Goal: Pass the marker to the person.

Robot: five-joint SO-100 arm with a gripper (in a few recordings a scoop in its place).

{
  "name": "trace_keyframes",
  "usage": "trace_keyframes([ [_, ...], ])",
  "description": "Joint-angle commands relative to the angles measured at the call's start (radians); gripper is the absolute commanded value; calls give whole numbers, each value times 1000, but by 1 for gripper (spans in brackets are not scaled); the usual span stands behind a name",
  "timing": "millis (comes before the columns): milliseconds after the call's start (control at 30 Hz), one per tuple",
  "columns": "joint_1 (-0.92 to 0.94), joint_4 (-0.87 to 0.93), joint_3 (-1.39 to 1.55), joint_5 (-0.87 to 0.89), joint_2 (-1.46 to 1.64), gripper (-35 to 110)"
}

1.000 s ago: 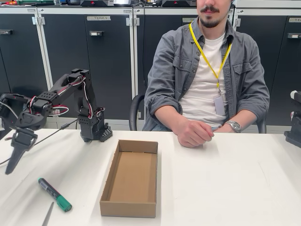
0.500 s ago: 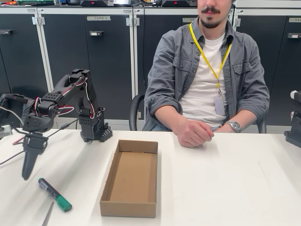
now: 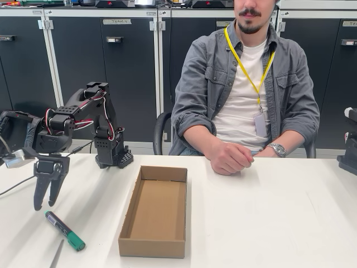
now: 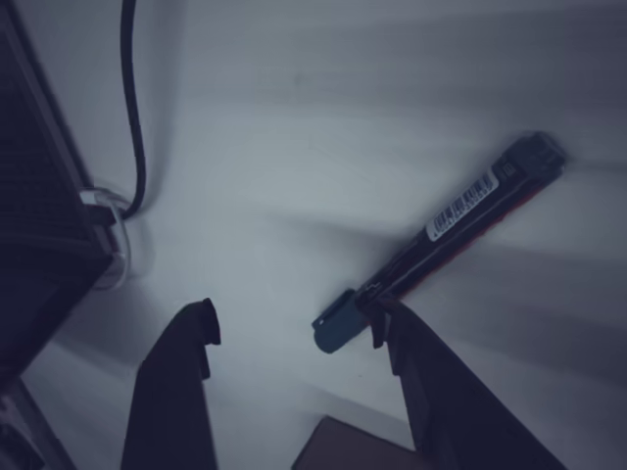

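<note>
Fixed view: my gripper (image 3: 44, 205) part open, empty, hovering just above marker (image 3: 64, 230) lying flat on table (image 3: 268, 223), left of cardboard box (image 3: 154, 211). Person (image 3: 245, 84) waits opposite. Nothing grasped yet; pickup, handover ahead.

Wrist view: marker (image 4: 446, 237) diagonal, dark barrel, white barcode label, cap beside my right finger (image 4: 431, 392).

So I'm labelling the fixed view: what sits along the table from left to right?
End effector → marker → cardboard box → person's hand.
</note>
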Motion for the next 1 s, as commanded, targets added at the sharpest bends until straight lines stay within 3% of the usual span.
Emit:
trace_keyframes([
  [0, 25, -25, -41, 100, 15, 36],
  [167, 91, -172, 38, 144, -78, 36],
  [467, 212, -236, 216, -41, 26, 36],
  [967, 156, -526, 287, -242, 80, 37],
])
